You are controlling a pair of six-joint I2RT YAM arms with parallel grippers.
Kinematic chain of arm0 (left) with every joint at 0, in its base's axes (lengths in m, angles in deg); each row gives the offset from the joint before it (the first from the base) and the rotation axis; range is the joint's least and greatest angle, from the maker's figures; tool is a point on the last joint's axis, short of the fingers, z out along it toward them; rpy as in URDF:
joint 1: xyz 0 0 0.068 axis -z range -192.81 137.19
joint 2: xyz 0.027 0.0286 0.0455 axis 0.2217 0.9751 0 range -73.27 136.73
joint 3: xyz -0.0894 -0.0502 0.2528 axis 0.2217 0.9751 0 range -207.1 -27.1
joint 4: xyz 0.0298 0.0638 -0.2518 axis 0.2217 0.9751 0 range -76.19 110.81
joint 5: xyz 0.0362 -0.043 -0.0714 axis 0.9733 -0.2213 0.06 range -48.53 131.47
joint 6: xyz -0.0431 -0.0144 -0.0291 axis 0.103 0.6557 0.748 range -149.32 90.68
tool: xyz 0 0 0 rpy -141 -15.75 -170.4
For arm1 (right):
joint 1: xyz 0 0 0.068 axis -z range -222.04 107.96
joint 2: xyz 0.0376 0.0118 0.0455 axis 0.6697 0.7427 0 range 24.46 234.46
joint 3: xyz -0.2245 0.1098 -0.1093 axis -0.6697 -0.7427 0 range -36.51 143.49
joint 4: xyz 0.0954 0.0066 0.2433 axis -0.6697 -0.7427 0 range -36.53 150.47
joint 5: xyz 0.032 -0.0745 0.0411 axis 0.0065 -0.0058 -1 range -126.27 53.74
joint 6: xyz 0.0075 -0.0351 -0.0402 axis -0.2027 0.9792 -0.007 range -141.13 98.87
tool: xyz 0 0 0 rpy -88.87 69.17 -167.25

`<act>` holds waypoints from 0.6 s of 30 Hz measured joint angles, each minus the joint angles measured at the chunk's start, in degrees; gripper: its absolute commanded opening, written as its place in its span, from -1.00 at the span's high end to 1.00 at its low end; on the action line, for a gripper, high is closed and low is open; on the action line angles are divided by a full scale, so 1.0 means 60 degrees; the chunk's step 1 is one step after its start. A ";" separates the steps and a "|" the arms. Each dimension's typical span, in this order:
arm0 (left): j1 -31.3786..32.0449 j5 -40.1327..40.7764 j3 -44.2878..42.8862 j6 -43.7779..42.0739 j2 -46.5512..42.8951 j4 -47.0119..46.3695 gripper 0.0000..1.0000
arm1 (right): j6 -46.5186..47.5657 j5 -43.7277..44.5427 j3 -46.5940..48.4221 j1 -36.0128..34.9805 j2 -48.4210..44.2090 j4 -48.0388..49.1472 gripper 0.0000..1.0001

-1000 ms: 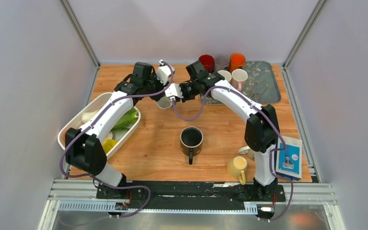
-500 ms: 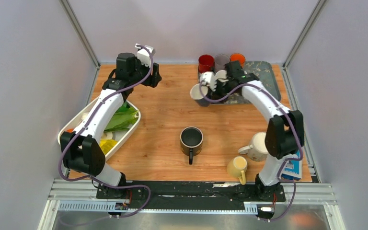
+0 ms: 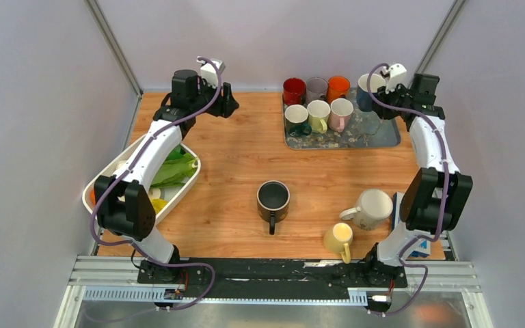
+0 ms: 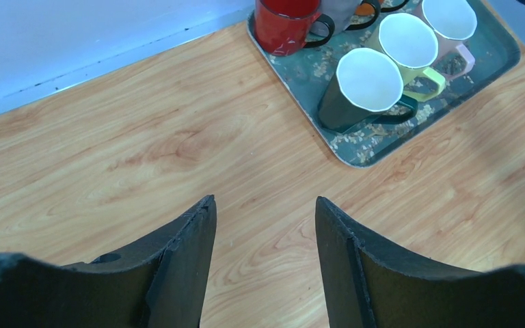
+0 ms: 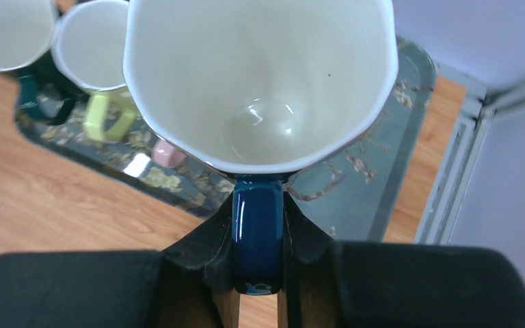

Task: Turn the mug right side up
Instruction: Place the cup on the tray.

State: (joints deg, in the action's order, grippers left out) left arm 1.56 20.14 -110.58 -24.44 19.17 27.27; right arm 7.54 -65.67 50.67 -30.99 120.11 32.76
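Tabletop (image 3: pixel 232 171) of pale wood carries a patterned tray (image 3: pixel 383 133) at its far right and a white basin (image 3: pixel 89 193) of greens at its left. My right claw (image 5: pixel 258 236) is closed tight on the handle of the dark blue mug (image 5: pixel 260 82), over the tray's far right part, its white inside facing my wrist camera. It does not touch the tray. My left claw (image 4: pixel 265 225) hangs part open and empty above the far left wood. A black mug (image 3: pixel 273 199) stands upright mid-table
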 measured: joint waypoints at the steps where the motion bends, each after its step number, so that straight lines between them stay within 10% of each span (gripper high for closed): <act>1: 0.0000 -0.0015 -0.0026 0.0000 0.0018 0.0000 -0.24 | -0.0273 0.0127 -0.0004 0.0138 0.0193 0.0211 1.00; 18: 0.0000 0.0393 0.0244 -0.0393 -0.0430 0.0146 -0.24 | -0.2040 0.1249 0.0324 0.0820 0.3479 0.1293 1.00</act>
State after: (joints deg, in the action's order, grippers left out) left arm 1.56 22.50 -109.12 -26.80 16.60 28.14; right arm -4.70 -58.18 52.61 -26.07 140.99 40.52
